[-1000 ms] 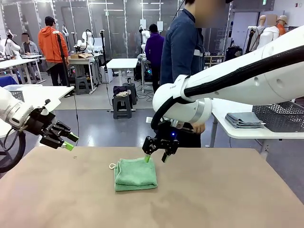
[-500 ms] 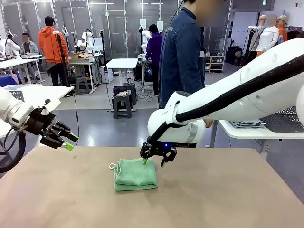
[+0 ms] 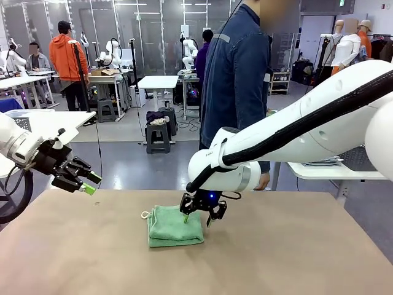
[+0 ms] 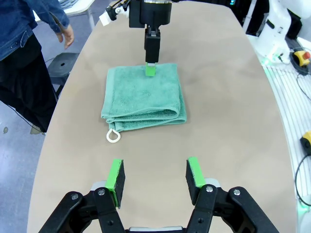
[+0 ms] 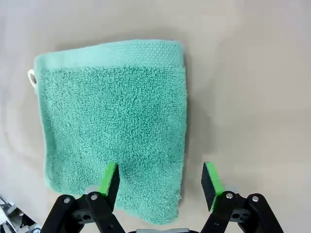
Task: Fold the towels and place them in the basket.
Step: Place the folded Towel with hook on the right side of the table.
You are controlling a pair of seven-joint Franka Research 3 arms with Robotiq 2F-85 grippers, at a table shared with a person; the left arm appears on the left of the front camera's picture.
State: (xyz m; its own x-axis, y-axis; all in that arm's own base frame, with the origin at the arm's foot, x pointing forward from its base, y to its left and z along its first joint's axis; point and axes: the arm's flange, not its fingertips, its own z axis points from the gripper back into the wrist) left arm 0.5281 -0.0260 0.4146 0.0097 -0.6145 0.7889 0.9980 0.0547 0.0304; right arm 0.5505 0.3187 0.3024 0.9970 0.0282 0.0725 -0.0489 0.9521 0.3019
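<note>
A mint green towel (image 3: pixel 175 226) lies folded near the middle of the table, its white loop (image 3: pixel 145 215) at the far left corner. My right gripper (image 3: pixel 198 216) is low over the towel's far right edge. In the right wrist view the right gripper (image 5: pixel 160 179) is open and straddles the edge of the towel (image 5: pixel 116 121), with one pad over the cloth and the other over bare table. My left gripper (image 3: pixel 89 181) hangs open and holds nothing above the table's left end. In the left wrist view the left gripper (image 4: pixel 154 177) points at the towel (image 4: pixel 143 96). The basket is partly in view on the right side table.
A person in a dark blue jacket stands at the far side, one hand (image 3: pixel 263 181) hanging near the table edge. The brown table (image 3: pixel 295 258) has bare room to the right of and in front of the towel. Side tables stand at left and right.
My right gripper has come down onto the towel's far right edge and its jaws have narrowed somewhat. The person has shifted a little to the left. The left arm has not moved.
</note>
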